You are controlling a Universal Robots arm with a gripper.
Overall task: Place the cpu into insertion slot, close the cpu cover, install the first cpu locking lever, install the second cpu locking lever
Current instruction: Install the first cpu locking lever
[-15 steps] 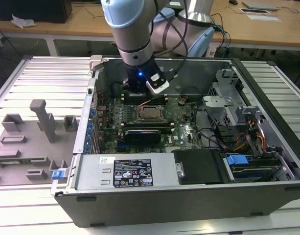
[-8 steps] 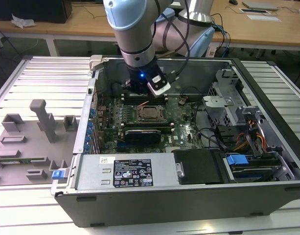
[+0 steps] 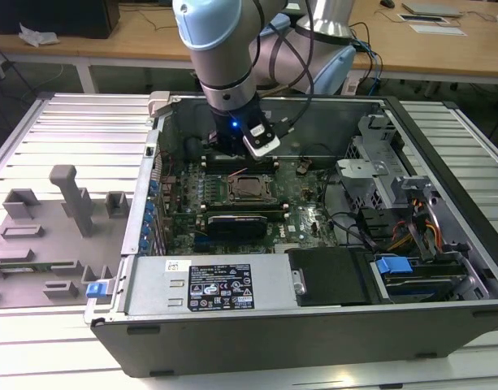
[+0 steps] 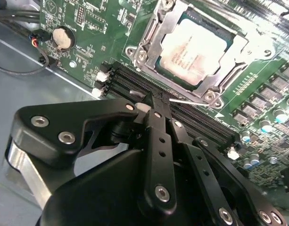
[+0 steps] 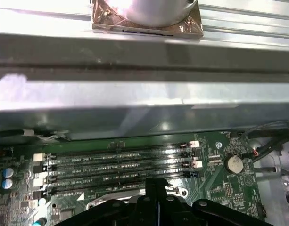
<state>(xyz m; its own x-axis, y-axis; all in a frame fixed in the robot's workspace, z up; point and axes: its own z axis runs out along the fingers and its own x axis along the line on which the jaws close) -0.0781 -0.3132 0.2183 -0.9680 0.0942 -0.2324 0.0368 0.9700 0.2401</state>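
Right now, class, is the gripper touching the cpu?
Apart. The second wrist view shows the gripper short of the cpu, with memory slots and the cpu cover between them.

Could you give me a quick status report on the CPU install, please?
Gripper shut, tips at a thin wire lever by the cpu cover. Cpu seated, cover down around it. Nothing in between.

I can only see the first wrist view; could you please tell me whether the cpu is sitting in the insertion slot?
Observer: Yes, in the second wrist view the cpu sits flat there, silver top up.
Operator: Thank you; is the cpu cover down?
Observer: Yes, the cpu cover lies closed around it, the chip showing through its window.
Operator: Where is the nearest locking lever?
Observer: A thin metal lever runs along the cover's edge, by the tip of the shut end effector.
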